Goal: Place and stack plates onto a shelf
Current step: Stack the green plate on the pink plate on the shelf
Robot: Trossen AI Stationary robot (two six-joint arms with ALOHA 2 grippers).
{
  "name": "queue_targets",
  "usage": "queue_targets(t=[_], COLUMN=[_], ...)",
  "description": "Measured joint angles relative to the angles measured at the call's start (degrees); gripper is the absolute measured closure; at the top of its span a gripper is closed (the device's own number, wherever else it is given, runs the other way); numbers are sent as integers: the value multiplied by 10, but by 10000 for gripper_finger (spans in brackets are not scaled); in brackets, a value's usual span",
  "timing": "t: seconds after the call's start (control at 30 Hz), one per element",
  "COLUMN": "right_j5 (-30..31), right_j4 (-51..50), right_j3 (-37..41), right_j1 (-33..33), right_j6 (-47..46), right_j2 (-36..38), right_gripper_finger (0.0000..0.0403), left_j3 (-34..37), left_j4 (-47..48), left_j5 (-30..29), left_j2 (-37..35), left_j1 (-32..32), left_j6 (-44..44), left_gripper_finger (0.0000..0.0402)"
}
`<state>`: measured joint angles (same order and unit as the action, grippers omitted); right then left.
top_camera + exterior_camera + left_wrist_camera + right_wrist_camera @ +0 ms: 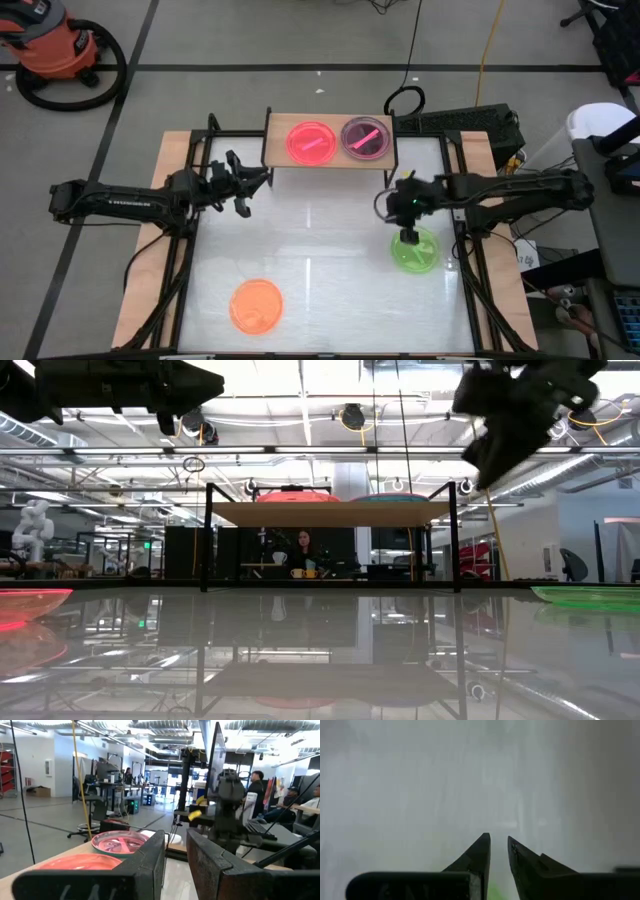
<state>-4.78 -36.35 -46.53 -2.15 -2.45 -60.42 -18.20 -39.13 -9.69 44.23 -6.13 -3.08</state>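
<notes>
The shelf (275, 150) stands at the table's far edge. A pink plate (311, 143) and a purplish plate (364, 138) lie on its wooden top, and both also show in the left wrist view (80, 862) (120, 842). A green plate (415, 250) lies flat on the table at the right. An orange plate (256, 305) lies near the front left. My left gripper (250, 185) hangs empty just left of the shelf's front, with a narrow gap between its fingers. My right gripper (405, 215) points down over the green plate's far rim, empty, its fingers narrowly apart (499, 842).
The shelf's thin black legs (207, 540) (455, 540) stand on the glossy white tabletop (320, 250). Black frame rails run along the table's left and right sides (185, 270) (470, 270). People sit at desks in the room beyond.
</notes>
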Motion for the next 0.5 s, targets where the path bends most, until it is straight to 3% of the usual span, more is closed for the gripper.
queue_targets(t=[0.3, 0.5], right_j5=[0, 16], right_j4=[-165, -168], right_j3=[0, 0], right_j1=[38, 19], right_j6=[-44, -49], right_j2=[-84, -109], right_gripper_finger=[353, 341], left_j3=[0, 0], left_j4=[4, 12], left_j5=[0, 1], left_j2=[0, 0], left_j1=[0, 0], left_j6=[-9, -14], left_gripper_finger=[316, 316])
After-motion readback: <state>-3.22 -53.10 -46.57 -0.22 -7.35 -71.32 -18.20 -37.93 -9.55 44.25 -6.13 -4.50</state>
